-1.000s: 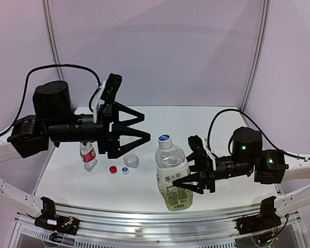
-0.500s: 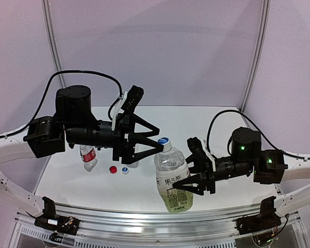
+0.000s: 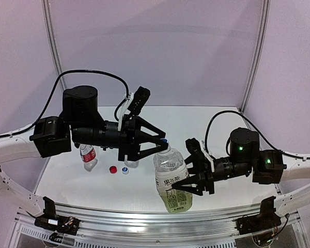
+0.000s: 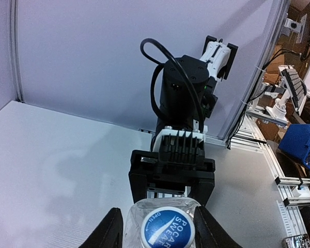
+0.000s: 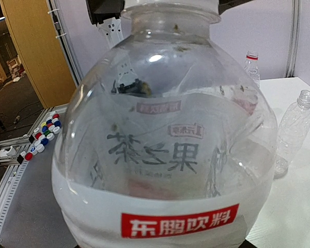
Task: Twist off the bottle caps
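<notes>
The large white-and-green-labelled bottle (image 3: 171, 181) is held up off the table at the front centre, leaning slightly left. My right gripper (image 3: 195, 173) is shut on its lower body; the bottle (image 5: 165, 129) fills the right wrist view and hides the fingers. Its blue-and-white cap (image 4: 168, 228) sits between the narrowed jaws of my left gripper (image 3: 163, 143). The right finger (image 4: 207, 231) is at the cap's edge, while the left finger (image 4: 109, 233) stands a little off it. A loose red cap (image 3: 113, 169) and a white-and-blue cap (image 3: 125, 170) lie on the table.
The small red-labelled bottle (image 3: 88, 155) stands at the left. The slim ribbed bottle (image 5: 293, 129), uncapped, stands beside the loose caps, mostly hidden behind my left gripper in the top view. Several spare caps (image 5: 41, 137) lie beyond the table edge.
My left gripper has travelled right and down to the large bottle's cap, and its jaws have narrowed around it. The right gripper has kept its hold; the bottle has tipped slightly left.
</notes>
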Robot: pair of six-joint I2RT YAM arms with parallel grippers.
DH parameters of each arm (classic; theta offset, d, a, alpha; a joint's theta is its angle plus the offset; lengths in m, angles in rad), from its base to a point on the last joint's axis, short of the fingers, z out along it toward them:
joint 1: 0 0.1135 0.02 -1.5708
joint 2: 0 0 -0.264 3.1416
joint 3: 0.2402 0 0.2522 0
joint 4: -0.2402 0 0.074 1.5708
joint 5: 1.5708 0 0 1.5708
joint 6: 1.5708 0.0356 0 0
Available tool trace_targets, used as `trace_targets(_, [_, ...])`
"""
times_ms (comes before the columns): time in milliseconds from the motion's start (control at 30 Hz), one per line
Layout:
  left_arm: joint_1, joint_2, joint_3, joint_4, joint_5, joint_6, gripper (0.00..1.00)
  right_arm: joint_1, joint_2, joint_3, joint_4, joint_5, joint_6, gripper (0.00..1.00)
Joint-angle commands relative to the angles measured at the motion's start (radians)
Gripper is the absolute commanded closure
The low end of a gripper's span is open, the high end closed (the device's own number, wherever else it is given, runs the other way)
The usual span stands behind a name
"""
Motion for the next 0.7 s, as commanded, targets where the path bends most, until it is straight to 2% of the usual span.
trace_targets(0, [-0.004,0.018,0.023,0.012,0.014,-0.004,0.54,0.005,0.006,0.034,0.002,-0.012,-0.007,0.7])
trace_targets(67, [-0.006,0.019,0.023,0.012,0.014,-0.006,0.56,0.006,0.007,0.035,0.001,-0.012,-0.007,0.7])
trace_targets(133, [-0.009,0.021,0.024,0.012,0.013,-0.006,0.63,0.005,0.007,0.034,0.001,-0.011,-0.007,0.7])
trace_targets(300, [-0.013,0.026,0.027,0.007,-0.004,-0.018,0.93,0.006,0.006,0.034,0.0,-0.005,-0.008,0.71])
trace_targets(467, [-0.027,0.036,0.022,0.001,-0.1,-0.058,0.95,0.006,-0.006,0.028,0.004,0.063,-0.006,0.71])
trace_targets(667, [-0.075,0.075,0.057,-0.038,-0.513,-0.176,0.95,0.006,-0.015,0.034,-0.018,0.354,0.024,0.71])
